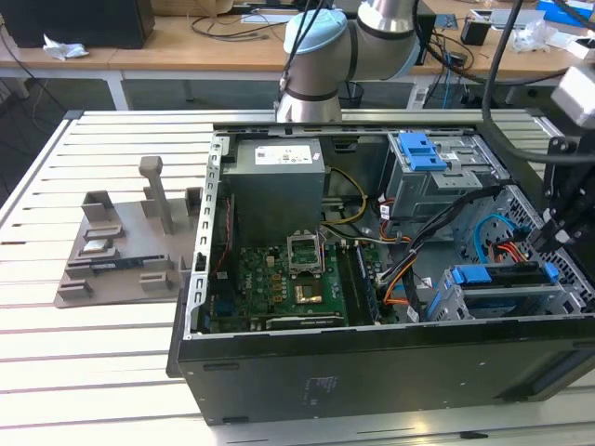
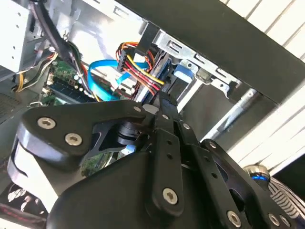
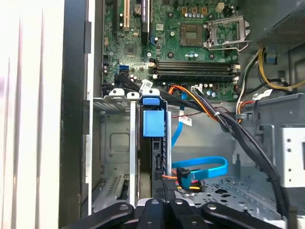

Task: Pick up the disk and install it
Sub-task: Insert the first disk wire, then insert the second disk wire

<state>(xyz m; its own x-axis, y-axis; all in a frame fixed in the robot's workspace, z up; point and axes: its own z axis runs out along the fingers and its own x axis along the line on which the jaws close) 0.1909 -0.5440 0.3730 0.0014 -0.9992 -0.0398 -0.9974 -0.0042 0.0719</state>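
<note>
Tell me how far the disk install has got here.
Mostly done, by the look of it: the flat disk with blue plastic carrier rails sits inside the grey metal drive bay of the open black computer case. The black robot hand hangs directly at the disk's edge. Whether it is fully seated or released cannot be told.

The arm (image 1: 372,28) is silver tubing with a pale blue cap on its joint (image 1: 316,42). The gripper (image 2: 164,107) is all matte black: flat, rounded linkage plates pinned together with shiny silver screw heads, some parts glossy.
</note>
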